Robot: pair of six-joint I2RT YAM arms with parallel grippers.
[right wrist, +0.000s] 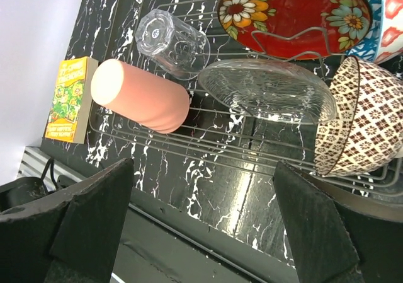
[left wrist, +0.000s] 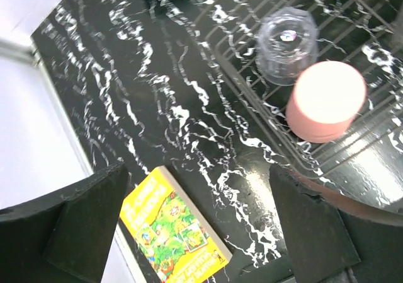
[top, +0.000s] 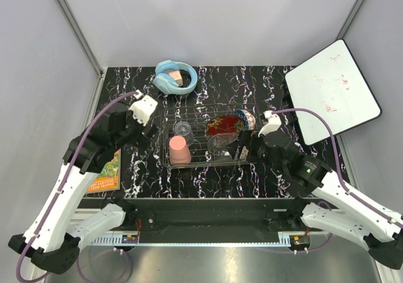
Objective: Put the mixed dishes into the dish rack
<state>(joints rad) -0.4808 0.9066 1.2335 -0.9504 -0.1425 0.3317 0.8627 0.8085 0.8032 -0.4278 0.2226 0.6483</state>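
Six dishes (top: 223, 125) fill the rack (top: 201, 164), the cup (top: 179, 150) and tumbler (top: 182, 130) upended to drain; left gripper (left wrist: 198, 176) and right gripper (right wrist: 203, 169) flank it, jaws wide, empty.

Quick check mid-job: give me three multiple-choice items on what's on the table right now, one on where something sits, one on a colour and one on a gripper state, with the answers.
1. Relative to the dish rack, the yellow book lies:
A. inside it
B. on the table, to its left
C. behind it

2. The cup in the dish rack is:
A. pink
B. green
C. black

3. The right gripper is:
A. shut on the cup
B. open, holding nothing
C. shut on the yellow book

Answers:
1. B, because the top view shows the book flat on the table outside the rack's left wall.
2. A, because both wrist views show it pink.
3. B, because the right wrist view shows its fingers spread wide with nothing between them.
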